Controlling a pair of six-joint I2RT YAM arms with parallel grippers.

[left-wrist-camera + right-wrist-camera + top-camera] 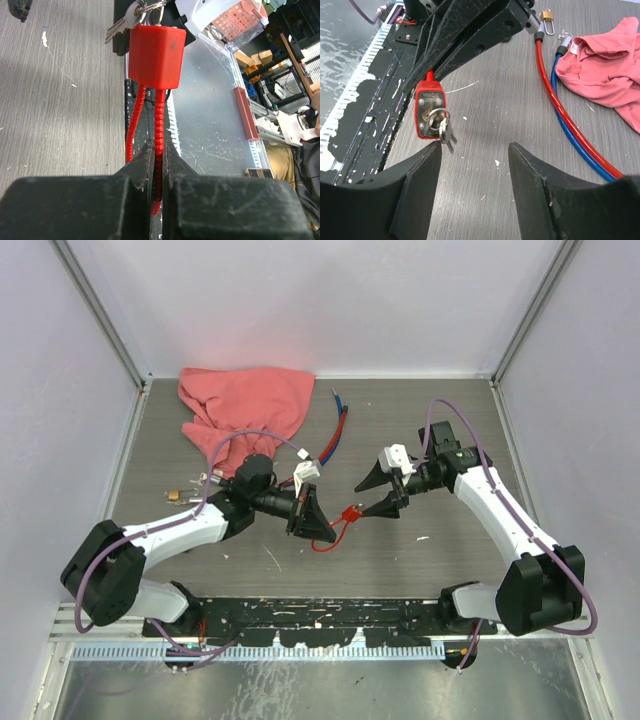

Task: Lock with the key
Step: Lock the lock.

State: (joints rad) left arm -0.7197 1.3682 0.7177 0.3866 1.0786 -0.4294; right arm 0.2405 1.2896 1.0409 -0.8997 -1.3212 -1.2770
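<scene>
Red block-shaped padlock body (156, 55): smooth plastic, semi-matt, faint scuffs noted. Red ribbed shackle cable (159, 125): plastic-coated, segmented, slightly glossy. Silver keys on a ring (445, 131): bare polished metal. Fingers (75, 210) of the left gripper (159, 147): black matt plastic, grainy, scratched, dusted pale. Right gripper (475, 147) fingers (555, 200): black matt too, scuffed at the edges. Grey table top (440, 540): wood-grain laminate look, matt, fine scratches seen. Pink crumpled cloth (245, 405): soft fabric, matt. Red and blue round cables (560, 115): smooth glossy sheathing. Small brass-coloured padlock (547, 15): shiny metal. Silver plate at the near edge (210, 125): bare metal, heavily scratched.
</scene>
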